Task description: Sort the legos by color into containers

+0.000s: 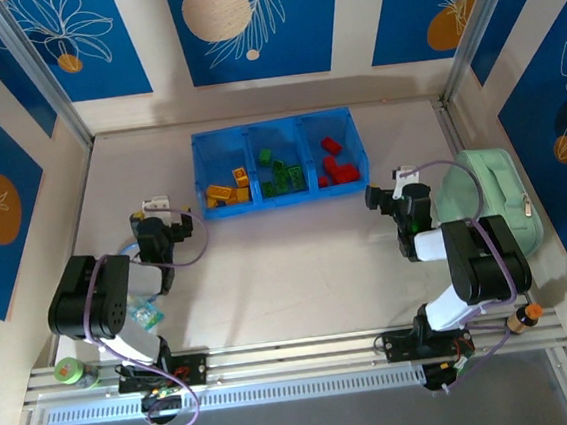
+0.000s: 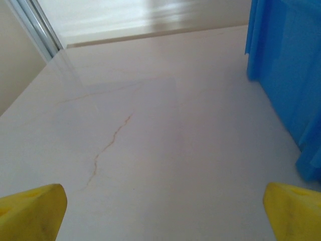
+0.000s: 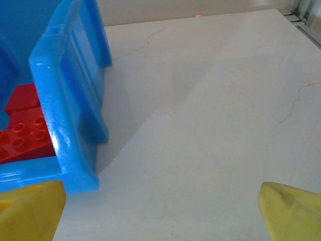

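legos (image 1: 278, 176) all in containers (image 1: 295, 123) at 12 o'clock, colour-split | left fingers (image 2: 30, 213), right fingers (image 3: 291, 211) spread, empty | risk: right fingers swinging toward 9 o'clock clip containers' corner, spill legos

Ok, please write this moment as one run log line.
left gripper: open, empty | right gripper: open, empty | blue tray: orange legos left compartment, green legos middle, red legos right

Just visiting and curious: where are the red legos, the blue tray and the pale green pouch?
red legos (image 1: 340, 172), top external view, middle of the cluster.
blue tray (image 3: 67, 110), right wrist view, on its outer wall near the corner.
pale green pouch (image 1: 488, 198), top external view, middle of its top.
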`<state>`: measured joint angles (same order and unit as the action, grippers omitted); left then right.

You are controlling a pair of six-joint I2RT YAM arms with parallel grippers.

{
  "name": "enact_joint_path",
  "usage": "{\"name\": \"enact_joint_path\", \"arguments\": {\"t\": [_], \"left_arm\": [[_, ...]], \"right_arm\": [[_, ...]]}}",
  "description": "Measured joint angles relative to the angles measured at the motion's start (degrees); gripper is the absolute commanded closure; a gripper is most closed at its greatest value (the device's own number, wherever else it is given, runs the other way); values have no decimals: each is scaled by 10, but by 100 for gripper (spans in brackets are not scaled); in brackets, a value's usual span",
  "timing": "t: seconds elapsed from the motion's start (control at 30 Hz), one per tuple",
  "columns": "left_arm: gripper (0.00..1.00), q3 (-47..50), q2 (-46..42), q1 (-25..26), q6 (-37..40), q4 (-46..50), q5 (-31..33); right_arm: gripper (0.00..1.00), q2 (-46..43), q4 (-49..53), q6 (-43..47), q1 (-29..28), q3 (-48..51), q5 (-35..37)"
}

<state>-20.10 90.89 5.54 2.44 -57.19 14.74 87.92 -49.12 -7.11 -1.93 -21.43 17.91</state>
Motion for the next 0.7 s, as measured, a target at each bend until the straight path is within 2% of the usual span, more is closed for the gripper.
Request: {"name": "enact_joint_path", "arguments": {"t": [0.7], "left_arm": [[0, 0, -1, 0, -6, 11, -12]], "right_arm": [[1, 0, 4, 0, -3, 0, -2]]}}
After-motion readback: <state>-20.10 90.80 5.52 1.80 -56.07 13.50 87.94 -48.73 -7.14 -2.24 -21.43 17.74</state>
